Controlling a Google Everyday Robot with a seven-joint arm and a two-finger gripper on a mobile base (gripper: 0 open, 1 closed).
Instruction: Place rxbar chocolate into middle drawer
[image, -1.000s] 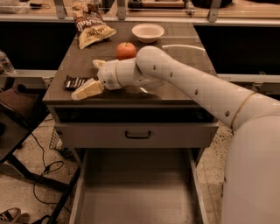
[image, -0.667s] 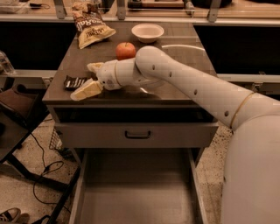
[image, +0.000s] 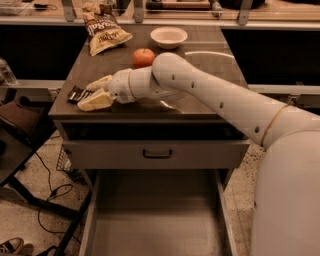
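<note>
Since the gripper (image: 86, 96) has barely shifted this past second, I record its fingers parted astride the rxbar chocolate (image: 76, 93) at the table's (image: 215, 50) front-left corner, bar unlifted, middle drawer (image: 155, 230) open below.

The dark bench (image: 215, 70) carries four things. The hand (image: 87, 96) is low over its front left corner with its fingers apart, and a dark snack bar (image: 76, 93) lies flat at their tips. Just behind the hand's wrist sits a red apple (image: 143, 57). Farther back is a white bowl (image: 169, 36), and well behind the hand lies a tan chip bag (image: 104, 33).
</note>
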